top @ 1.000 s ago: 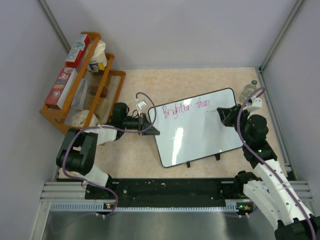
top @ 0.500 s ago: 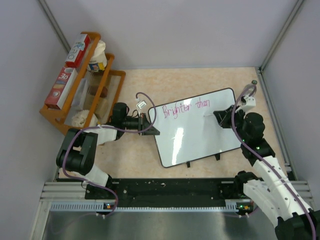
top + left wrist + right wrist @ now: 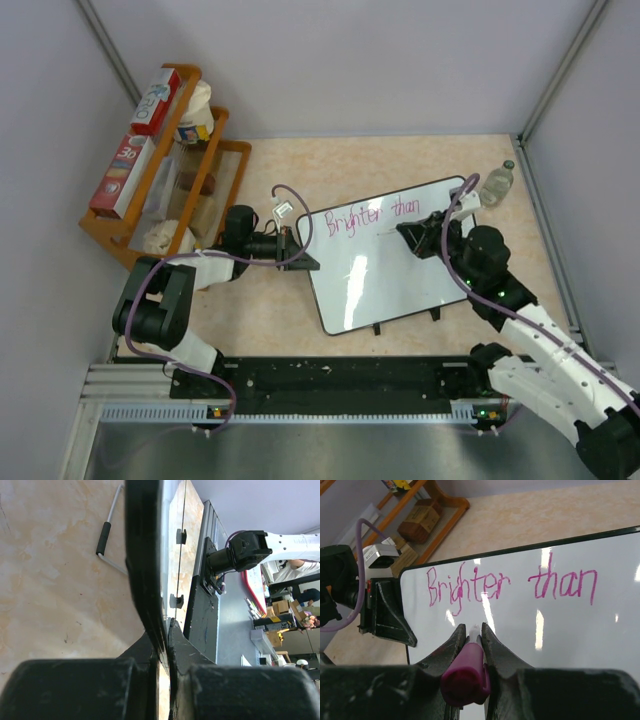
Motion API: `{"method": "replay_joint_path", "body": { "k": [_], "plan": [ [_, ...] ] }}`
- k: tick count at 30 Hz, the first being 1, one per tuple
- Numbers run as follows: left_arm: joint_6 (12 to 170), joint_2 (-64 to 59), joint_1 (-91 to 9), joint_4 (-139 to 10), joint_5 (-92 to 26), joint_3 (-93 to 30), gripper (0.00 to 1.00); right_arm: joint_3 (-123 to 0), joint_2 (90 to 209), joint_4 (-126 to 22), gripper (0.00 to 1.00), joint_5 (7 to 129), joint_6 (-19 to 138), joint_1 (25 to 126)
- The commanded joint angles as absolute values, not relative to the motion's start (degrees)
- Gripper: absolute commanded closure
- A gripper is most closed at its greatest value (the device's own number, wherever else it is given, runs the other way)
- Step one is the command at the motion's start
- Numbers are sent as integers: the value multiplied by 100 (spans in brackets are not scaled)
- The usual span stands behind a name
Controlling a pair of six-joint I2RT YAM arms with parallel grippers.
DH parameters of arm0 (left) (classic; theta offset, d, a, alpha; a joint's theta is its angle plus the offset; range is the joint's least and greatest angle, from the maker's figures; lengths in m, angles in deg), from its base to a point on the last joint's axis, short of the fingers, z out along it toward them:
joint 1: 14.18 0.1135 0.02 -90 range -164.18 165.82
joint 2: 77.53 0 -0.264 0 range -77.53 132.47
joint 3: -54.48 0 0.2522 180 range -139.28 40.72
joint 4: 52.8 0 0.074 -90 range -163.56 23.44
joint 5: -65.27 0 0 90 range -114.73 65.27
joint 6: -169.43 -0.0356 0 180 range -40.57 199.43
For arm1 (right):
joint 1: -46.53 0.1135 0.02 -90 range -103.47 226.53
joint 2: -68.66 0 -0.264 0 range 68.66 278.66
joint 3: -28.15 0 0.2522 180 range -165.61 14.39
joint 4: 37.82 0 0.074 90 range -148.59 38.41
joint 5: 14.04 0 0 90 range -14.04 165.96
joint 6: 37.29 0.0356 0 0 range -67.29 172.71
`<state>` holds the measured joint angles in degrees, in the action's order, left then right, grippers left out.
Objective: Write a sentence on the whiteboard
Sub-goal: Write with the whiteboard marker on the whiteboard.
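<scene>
The whiteboard [image 3: 385,285] lies tilted on the table, and its white face fills the right wrist view [image 3: 580,645]. The sentence [image 3: 372,213] is one pink line reading "Brighter than" [image 3: 510,585]. My left gripper [image 3: 298,247] is shut on the whiteboard's left edge; in the left wrist view its jaws [image 3: 165,630] pinch the black frame [image 3: 145,555]. My right gripper [image 3: 405,233] hovers over the board's middle, below the words. It is shut [image 3: 473,629] on a magenta marker [image 3: 467,667], whose pale tip points at the board under "Brighter".
A wooden rack [image 3: 165,175] with boxes and packets stands at the back left. A clear bottle [image 3: 497,183] stands by the board's far right corner. Grey walls close in on three sides. The board's black feet [image 3: 405,320] face the arm bases.
My right gripper has carried the marker leftward from the board's right edge to its middle, uncovering the bottle. The left gripper and the board have not moved.
</scene>
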<state>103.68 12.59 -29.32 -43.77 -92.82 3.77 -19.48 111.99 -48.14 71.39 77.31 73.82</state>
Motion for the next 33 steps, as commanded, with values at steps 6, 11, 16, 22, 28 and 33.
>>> {"method": "replay_joint_path", "body": {
  "k": [6, 11, 16, 22, 28, 33],
  "plan": [
    [9252, 1396, -3088, -4388, -8775, 521, 100, -2455, 11778, -3972, 100, 7570, 7688, 8290],
    [9261, 1396, -3088, -4388, -8783, 521, 100, -2552, 12077, -3709, 100, 7833, 7705, 8695],
    [9261, 1387, -3088, -4371, -8792, 530, 100, -2631, 12446, -3524, 100, 8097, 7644, 9196],
    [9270, 1378, -3088, -4362, -8792, 538, 100, -2683, 12832, -3357, 100, 8387, 7600, 9513],
    [9270, 1378, -3088, -4362, -8801, 547, 100, -2622, 13026, -3269, 100, 8528, 7670, 9601],
    [9270, 1378, -3088, -4353, -8801, 538, 100, -2482, 13062, -3251, 100, 8616, 7767, 9601]
  ]
}}
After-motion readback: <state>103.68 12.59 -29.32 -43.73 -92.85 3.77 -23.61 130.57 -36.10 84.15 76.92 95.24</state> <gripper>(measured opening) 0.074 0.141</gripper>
